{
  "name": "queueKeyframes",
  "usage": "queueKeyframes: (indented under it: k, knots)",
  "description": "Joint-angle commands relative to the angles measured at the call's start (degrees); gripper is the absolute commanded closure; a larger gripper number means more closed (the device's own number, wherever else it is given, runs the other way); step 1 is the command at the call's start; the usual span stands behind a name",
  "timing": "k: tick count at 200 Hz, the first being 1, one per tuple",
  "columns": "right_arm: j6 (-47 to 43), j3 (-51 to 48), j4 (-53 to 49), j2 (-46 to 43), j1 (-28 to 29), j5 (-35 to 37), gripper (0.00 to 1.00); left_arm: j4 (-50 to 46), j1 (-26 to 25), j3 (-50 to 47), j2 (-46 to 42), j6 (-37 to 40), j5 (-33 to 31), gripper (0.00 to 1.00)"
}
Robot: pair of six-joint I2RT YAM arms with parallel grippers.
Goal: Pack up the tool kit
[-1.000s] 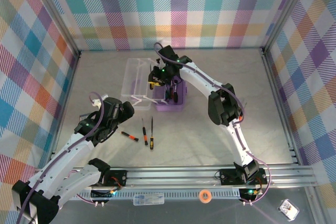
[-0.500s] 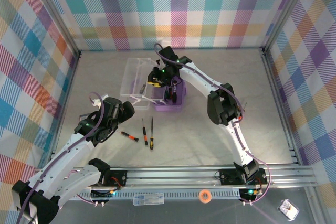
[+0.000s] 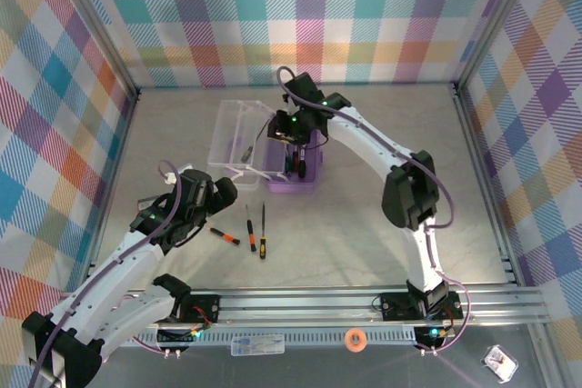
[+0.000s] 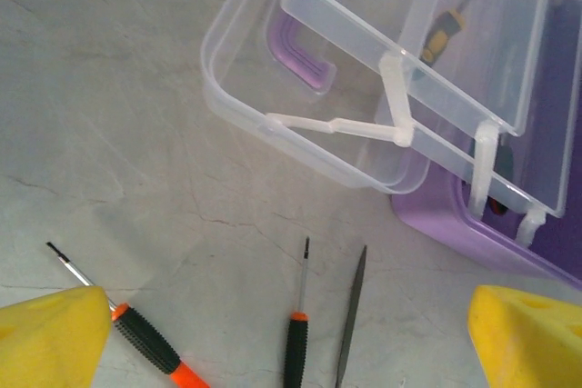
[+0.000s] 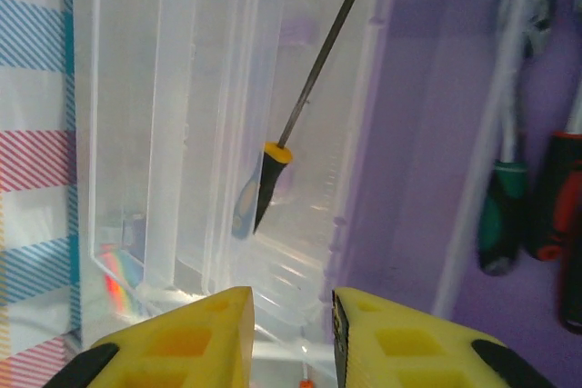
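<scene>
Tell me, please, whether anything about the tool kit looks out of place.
A yellow-and-black screwdriver lies askew in the clear tray, apart from the green-handled tool in the purple case. Three more tools lie loose on the table.

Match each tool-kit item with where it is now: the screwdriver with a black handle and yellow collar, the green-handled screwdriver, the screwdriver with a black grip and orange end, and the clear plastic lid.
Things
1. black-handled screwdriver with yellow collar
2. green-handled screwdriver
3. screwdriver with black grip and orange end
4. clear plastic lid

Places
A. loose on the grey table
B. inside the lilac-purple plastic case
C. swung open beside the case
D. lying in the clear tray

Pairs: 1-D, 2-B, 3-A, 4-C
</scene>
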Motion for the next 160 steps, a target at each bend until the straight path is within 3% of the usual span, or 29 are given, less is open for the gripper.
queueKeyframes:
  k: [1,46,90,131,160]
  knots:
    - [-4.01,-7.60,-1.40,-6.52,0.27,9.10,0.70,3.60,0.46,-1.44,-0.01,2.25,5.24,0.00]
    - [-7.92,-30.02,-5.28,-22.34,-3.01,25.59,0.68,14.68,-1.60,-4.62,-1.07,3.74,15.75,0.00]
    - [-8.94,-49.46,-3.13,-33.49,-19.97,23.00,0.59,23.57,-9.07,-2.61,1.90,6.79,17.34,0.00]
    - [-11.21,-50.48,0.66,-28.23,-31.22,22.73,0.44,24.92,-12.78,2.29,9.76,7.95,19.55,0.00]
    - [-15.28,-47.67,1.09,-21.95,-34.02,22.60,0.42,23.87,-13.43,3.97,11.52,8.18,20.17,0.00]
